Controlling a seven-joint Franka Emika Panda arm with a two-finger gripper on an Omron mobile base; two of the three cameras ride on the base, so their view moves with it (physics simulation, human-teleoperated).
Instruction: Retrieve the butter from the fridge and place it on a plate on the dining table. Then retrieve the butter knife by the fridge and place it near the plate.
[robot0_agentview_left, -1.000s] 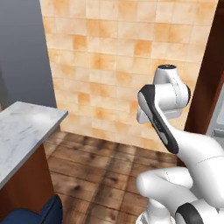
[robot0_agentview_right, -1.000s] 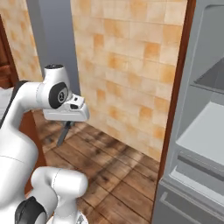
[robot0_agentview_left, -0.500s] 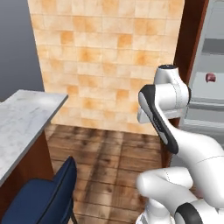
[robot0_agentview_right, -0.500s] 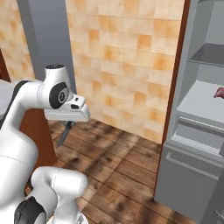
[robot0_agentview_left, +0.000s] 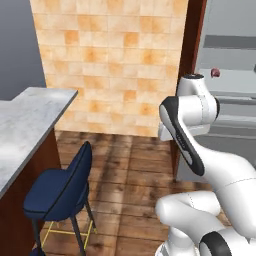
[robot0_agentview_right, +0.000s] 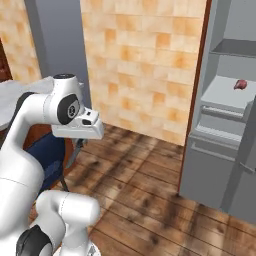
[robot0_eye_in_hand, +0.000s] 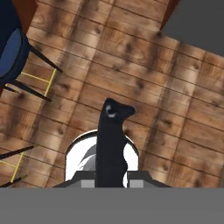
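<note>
Since the arm is tucked in close over its own base, this looks like carry mode to me: the gripper (robot0_eye_in_hand: 111, 177) is clamped tight on the butter knife (robot0_eye_in_hand: 111, 140), which sticks straight out from between the fingers and hangs over the bare wooden floor (robot0_eye_in_hand: 175, 109). Holding it low and near the body makes sense if the base is driving from one spot to another, though that's my guess. In the right base view you can just catch the dark blade (robot0_agentview_right: 75, 152) poking down below the hand.

The fridge (robot0_agentview_right: 220, 150) stands open on the right, pale grey shelves showing, with a small reddish item (robot0_agentview_right: 240, 84) on one shelf. No idea what it is, too small. The dining table (robot0_agentview_left: 25, 125) has only its marble corner in view at the left edge, with a blue stool (robot0_agentview_left: 62, 187) pulled up next to it.

What I can't check: the plate and the butter. The table top is cut off by the frame, so whether the butter is already sitting there is anybody's call. The knife's far tip is a dark blob, hard to read.
</note>
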